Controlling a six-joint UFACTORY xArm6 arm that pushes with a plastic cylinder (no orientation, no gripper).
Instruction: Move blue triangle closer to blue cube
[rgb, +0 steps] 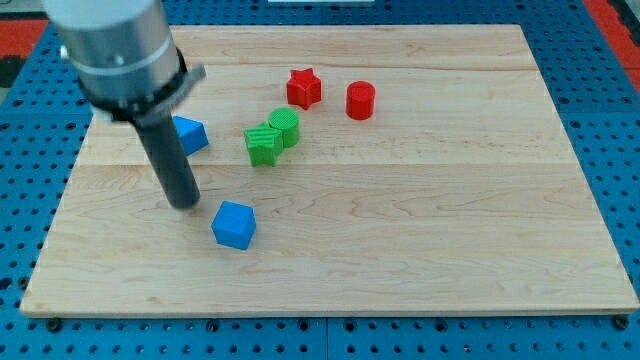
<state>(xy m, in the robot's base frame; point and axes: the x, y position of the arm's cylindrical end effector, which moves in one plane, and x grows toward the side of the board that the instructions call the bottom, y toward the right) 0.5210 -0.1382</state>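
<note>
Two blue blocks matter: the blue triangle (190, 134) lies near the bench's (420, 250) left edge, partly behind the rod, the blue cube (234, 225) below it. Small, rigid, probably light, it should slide; push its far upper face. Its heading is unclear. The tool, a bare rod, grasps nothing; its tip (184, 205) sits between them.

My tip (186, 204) sitting on counter (450, 230) between blue triangle (190, 134) and blue cube (234, 225), partly blocking gap between them. Green pair (272, 137) crowding triangle's right. Red star (303, 88), red cylinder (360, 101) standing farther toward view's top right. Counter's right half and bottom strip lying open.
</note>
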